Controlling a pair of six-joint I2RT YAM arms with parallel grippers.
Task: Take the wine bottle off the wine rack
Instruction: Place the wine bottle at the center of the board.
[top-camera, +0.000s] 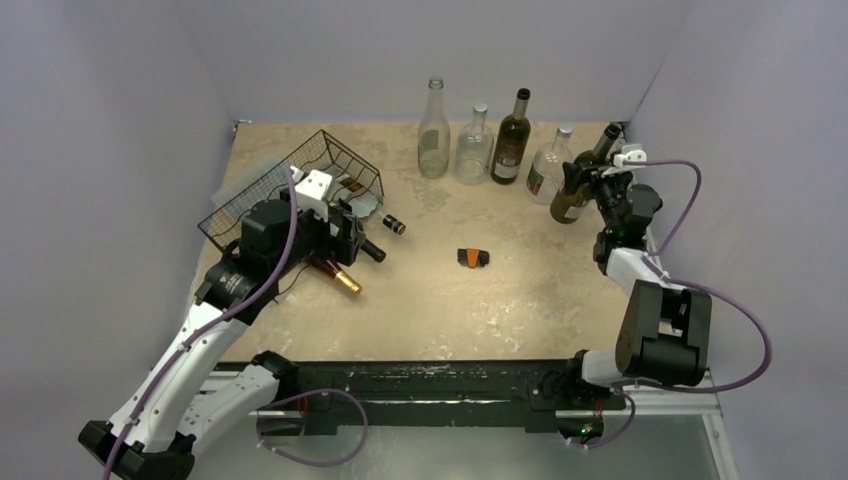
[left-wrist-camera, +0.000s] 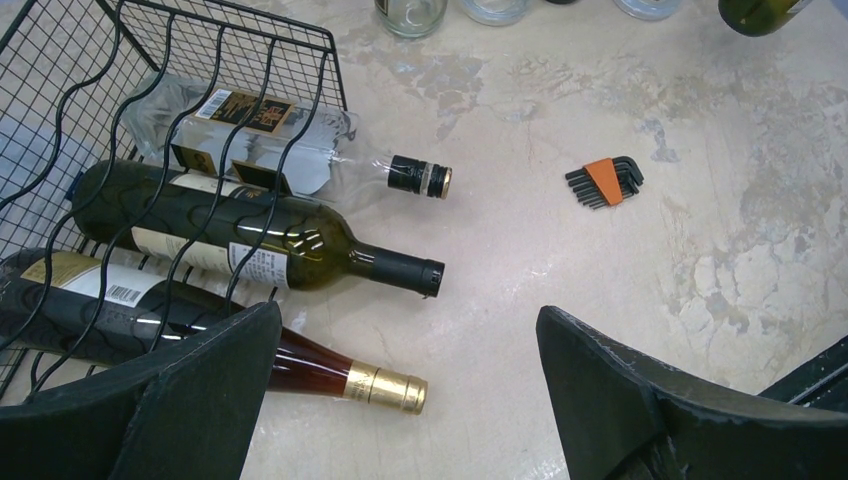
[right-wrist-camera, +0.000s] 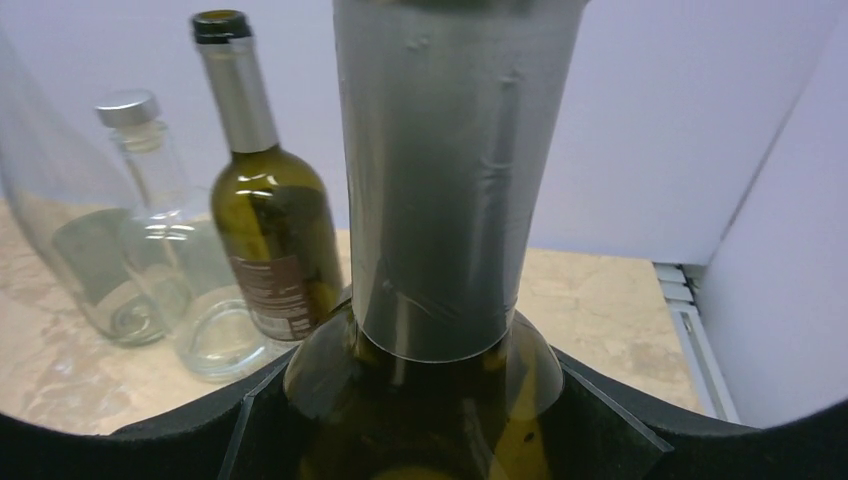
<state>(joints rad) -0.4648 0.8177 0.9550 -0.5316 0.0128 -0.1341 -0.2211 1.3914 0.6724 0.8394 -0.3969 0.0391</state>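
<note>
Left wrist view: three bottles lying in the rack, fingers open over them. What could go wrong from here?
1. The dark green glass bottle lies close between the clear glass bottle and the gold-capped amber bottle in the black wire-mesh wine rack. The open left fingers may bump a neighbour or snag the wavy wire.
2. The right fingers hold an olive-green bottle with a grey foil neck near an upright green bottle and an upright clear bottle. A swing could topple them.

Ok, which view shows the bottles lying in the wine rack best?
Left wrist: the clear bottle, the dark green bottle and the gold-capped bottle lie side by side in the wine rack, necks sticking out. In top external the left arm covers most of them. Right wrist shows none.
</note>
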